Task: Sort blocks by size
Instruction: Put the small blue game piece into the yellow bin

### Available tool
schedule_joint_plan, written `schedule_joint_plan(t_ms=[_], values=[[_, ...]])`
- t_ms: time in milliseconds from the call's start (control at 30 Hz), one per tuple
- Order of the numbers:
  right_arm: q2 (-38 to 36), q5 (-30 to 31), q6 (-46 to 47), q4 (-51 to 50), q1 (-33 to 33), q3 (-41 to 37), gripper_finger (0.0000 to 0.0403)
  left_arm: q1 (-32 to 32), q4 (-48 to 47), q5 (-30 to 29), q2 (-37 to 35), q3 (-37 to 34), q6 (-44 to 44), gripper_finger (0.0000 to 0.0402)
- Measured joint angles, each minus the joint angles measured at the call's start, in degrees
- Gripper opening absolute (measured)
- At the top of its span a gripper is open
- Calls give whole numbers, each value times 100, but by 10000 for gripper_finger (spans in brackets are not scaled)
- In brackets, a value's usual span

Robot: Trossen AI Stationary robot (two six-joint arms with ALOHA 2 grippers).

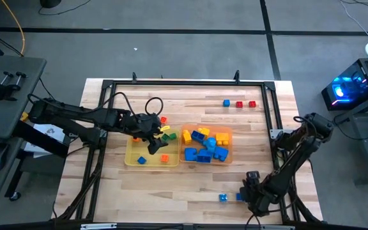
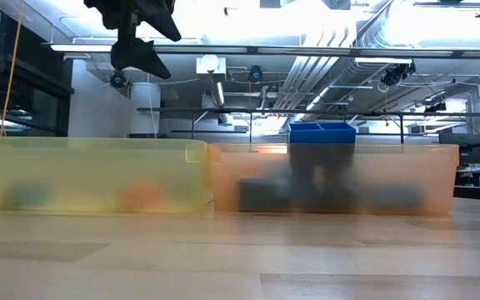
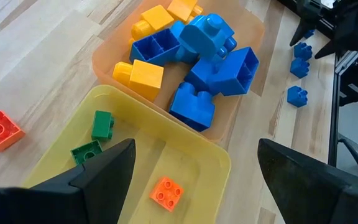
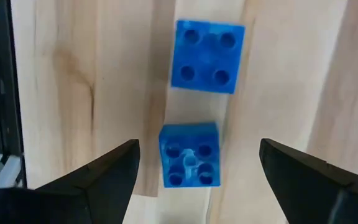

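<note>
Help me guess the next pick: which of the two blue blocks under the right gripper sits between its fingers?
The nearer blue block, centred between the open right gripper's fingers. The other blue block lies beyond the fingertips.

Robotics lab: exposed ceiling ducts (image 2: 340, 37), strip lights, floor cables, lit PC (image 1: 353, 86) beside framed wood bench (image 1: 190, 185).

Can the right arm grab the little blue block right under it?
Probably yes. The right gripper hangs open directly above the nearer blue block, with bare wood on both sides. The second blue block sits clear of it.
</note>
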Motion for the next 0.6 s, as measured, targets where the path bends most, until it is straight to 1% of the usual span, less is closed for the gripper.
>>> schedule_joint_plan(t_ms=[200,400,500,600], values=[[0,-133,292,87,139,-220,327,0,-14,0,0,0,0,324],[0,6,199,132,122,-225,323,-1,-82,-2,0,0,-2,324],[0,11,197,131,124,-225,305,0,-149,-2,0,0,-2,324],[0,11,192,133,124,-225,267,0,-160,-2,0,0,-2,324]])
